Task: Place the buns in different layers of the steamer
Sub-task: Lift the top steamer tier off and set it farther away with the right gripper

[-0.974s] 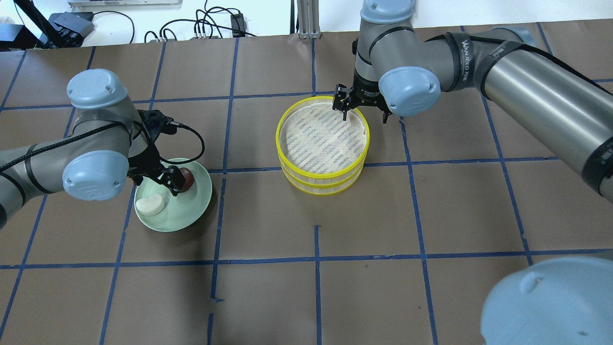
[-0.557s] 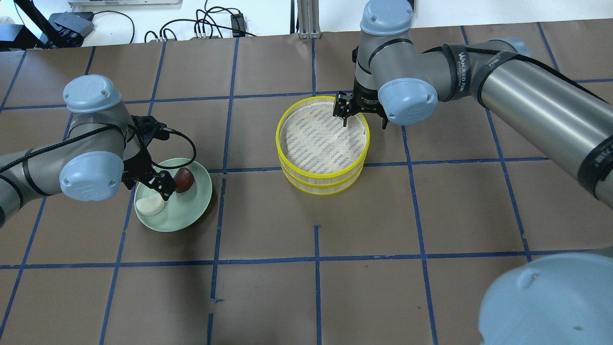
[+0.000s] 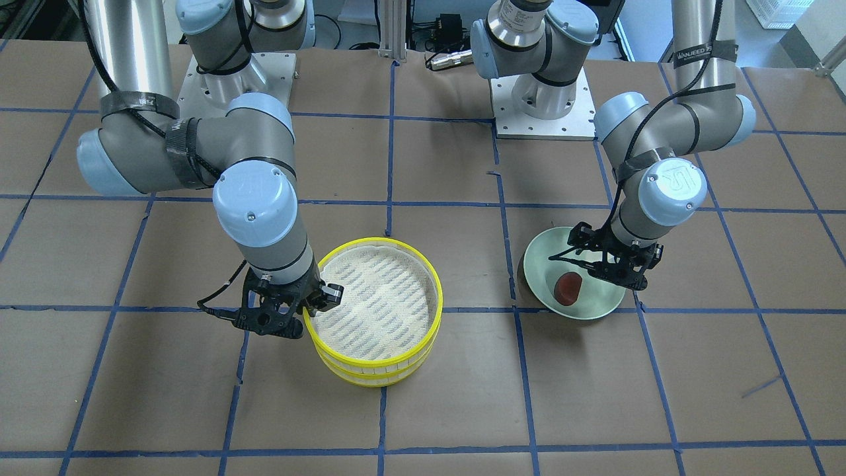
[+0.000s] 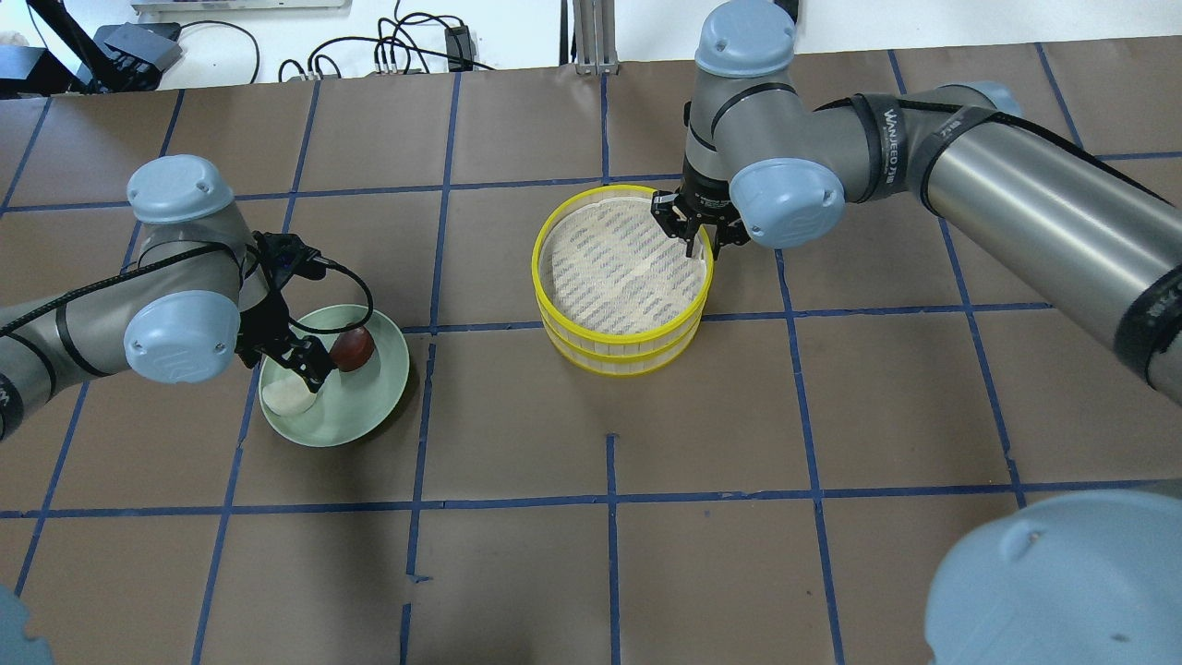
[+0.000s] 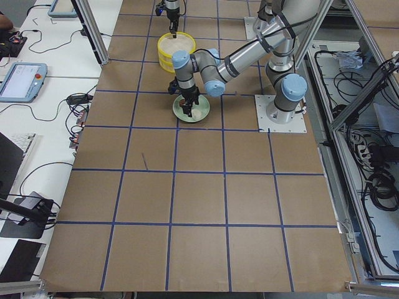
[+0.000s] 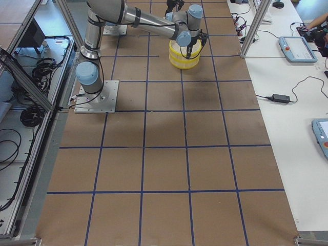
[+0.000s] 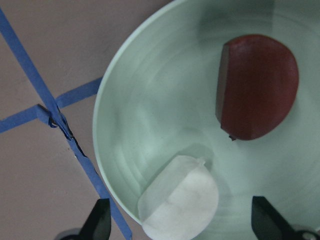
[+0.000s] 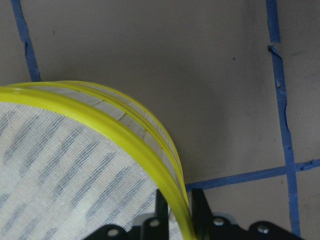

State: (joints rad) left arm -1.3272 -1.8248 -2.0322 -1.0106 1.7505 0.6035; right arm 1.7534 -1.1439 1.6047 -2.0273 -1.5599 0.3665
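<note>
The right fingers (image 8: 199,210) are clenched on the yellow rim of the upper steamer layer (image 4: 609,277), with one finger set inside the wall and one outside. This layer is stacked squarely on the lower steamer layer (image 4: 617,362) near the middle of the worktop (image 4: 517,554).

The left fingers (image 7: 100,222) are released and spread wide, and the white bun (image 4: 289,398) is seen between them. It lies on the pale green plate (image 4: 369,406), well apart from the steamer. The dark reddish-brown bun (image 4: 354,348) is found on the same plate, just beside the fingers and not touching the white one. A black cable (image 4: 355,286) is looped from the left wrist above the plate's far edge.

The worktop is covered in brown paper gridded with blue tape. Loose cables (image 4: 406,51) are seen behind it, and side benches carry a handheld screen (image 5: 22,81).
</note>
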